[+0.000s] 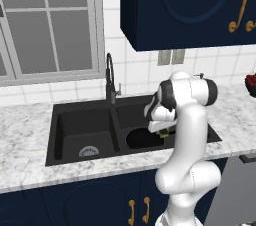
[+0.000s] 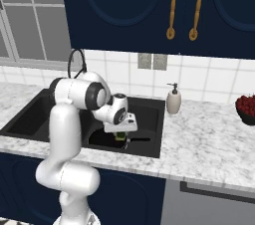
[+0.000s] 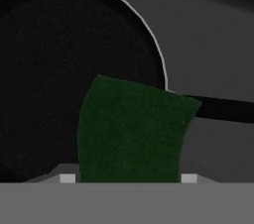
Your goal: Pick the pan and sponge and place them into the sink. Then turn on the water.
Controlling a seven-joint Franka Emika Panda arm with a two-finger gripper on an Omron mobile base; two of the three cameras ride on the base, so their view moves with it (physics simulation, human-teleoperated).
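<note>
Green sponge (image 3: 131, 131) sits pinched between the jaws, above the pan (image 3: 74, 74) lying in the sink (image 1: 75, 120); releasing it off-centre could bounce it out.

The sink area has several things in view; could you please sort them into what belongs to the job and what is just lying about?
Job:
- pan, already in the sink's right basin
- sponge, held between the fingers of the gripper above the pan
- faucet, no water running

Lying about:
- soap dispenser on the counter
- bowl of red fruit
</note>
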